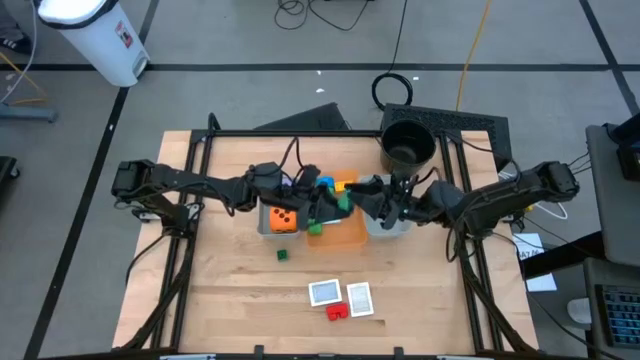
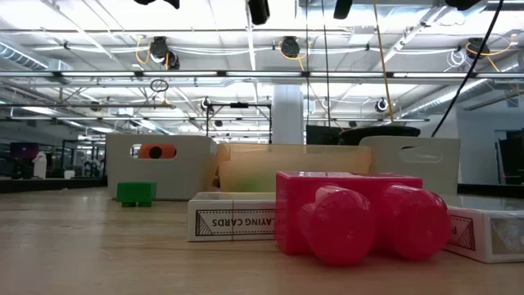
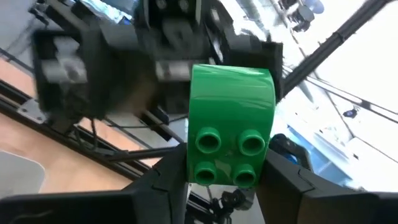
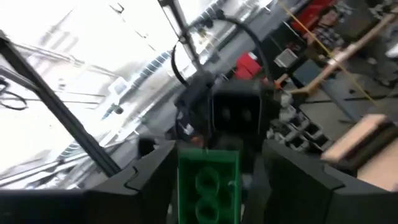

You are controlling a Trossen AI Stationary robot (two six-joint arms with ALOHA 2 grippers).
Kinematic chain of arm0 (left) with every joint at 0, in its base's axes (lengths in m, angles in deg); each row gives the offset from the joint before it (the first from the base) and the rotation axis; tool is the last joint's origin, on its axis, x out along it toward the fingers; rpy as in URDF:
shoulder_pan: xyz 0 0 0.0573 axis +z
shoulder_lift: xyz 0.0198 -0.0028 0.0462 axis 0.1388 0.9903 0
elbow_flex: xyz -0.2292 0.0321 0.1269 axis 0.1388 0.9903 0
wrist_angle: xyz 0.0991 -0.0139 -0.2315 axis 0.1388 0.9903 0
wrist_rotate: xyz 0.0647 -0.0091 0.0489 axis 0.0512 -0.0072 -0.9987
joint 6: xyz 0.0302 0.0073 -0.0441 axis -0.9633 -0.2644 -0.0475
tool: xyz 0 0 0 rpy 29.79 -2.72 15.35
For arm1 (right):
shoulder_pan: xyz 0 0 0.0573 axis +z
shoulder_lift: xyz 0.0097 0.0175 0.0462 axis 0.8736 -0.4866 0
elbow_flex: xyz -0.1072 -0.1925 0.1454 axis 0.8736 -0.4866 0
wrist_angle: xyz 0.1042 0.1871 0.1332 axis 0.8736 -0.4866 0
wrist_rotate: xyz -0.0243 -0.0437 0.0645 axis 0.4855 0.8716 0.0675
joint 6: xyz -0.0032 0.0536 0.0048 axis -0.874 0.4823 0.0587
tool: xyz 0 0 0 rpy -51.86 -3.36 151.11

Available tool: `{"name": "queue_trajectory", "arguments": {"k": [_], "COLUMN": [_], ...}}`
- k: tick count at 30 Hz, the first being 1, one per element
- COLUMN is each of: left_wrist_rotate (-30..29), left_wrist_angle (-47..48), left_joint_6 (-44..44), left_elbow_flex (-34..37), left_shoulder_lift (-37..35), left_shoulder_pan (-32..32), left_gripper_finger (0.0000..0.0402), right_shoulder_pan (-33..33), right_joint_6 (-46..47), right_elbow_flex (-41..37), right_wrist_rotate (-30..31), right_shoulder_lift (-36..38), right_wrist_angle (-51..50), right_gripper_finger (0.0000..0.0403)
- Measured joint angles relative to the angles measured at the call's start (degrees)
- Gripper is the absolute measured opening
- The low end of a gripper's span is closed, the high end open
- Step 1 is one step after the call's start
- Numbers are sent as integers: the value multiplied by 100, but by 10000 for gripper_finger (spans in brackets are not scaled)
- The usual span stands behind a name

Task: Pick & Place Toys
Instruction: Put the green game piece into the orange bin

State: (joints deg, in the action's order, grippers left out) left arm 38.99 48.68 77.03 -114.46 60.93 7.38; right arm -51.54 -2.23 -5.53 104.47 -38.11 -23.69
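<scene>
Above the trays at the table's middle, my left gripper (image 1: 328,203) is shut on a green brick (image 3: 230,124). My right gripper (image 1: 358,203) faces it from the table's right. It is open, one finger (image 4: 292,177) on either side of the brick's other end (image 4: 208,180), and a gap shows on at least one side. An orange die (image 1: 284,219) lies in the grey tray (image 1: 264,226). A small green brick (image 1: 283,256), two cards (image 1: 324,292) and a red brick (image 1: 338,311) rest flat on the table nearer the front. My left gripper pinches the green brick by two opposite sides (image 3: 194,168) between its two fingers. The fingers come about level from the table's left. The brick's studded face is turned toward the wrist. The brick is lifted clear above the trays.
An orange tray (image 1: 350,238) stands between two grey trays, with a green piece (image 1: 315,228) in it. Blue and yellow bricks (image 1: 335,186) lie behind the grippers. A black round bucket (image 1: 408,145) stands at the far right. Bare wood lies at the near left.
</scene>
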Motion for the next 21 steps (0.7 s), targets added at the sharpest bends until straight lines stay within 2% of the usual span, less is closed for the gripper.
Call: {"name": "queue_trajectory", "arguments": {"k": [5, 8, 10, 13, 16, 18, 21], "left_wrist_rotate": [228, 248, 244, 186, -201, -326, -378], "left_wrist_angle": [18, 210, 871, 2762, 4362, 5014, 5290], "left_joint_6": [-105, -235, -481, -1086, -1793, -2055, -2251], "left_elbow_flex": [0, -23, -220, -786, -1372, -1612, -1847], "left_shoulder_lift": [-27, -121, -172, -161, 11, 158, 473], "left_shoulder_pan": [-3, -2, -2, -19, -33, 0, 111], "left_gripper_finger": [142, 141, 142, 142, 142, 142, 144], "right_shoulder_pan": [-345, -482, -556, -601, -601, -575, -517], "right_joint_6": [-126, -515, -807, -1022, -1063, -1035, -1014], "right_elbow_flex": [0, 0, 0, 0, 0, 0, 0], "right_wrist_rotate": [-552, -607, -594, -592, -594, -595, -594], "right_shoulder_lift": [429, 851, 1173, 1637, 2035, 2212, 2371], "right_wrist_angle": [-45, -228, -498, -1064, -1746, -2173, -2742], "right_gripper_finger": [244, 243, 240, 237, 236, 237, 239]}}
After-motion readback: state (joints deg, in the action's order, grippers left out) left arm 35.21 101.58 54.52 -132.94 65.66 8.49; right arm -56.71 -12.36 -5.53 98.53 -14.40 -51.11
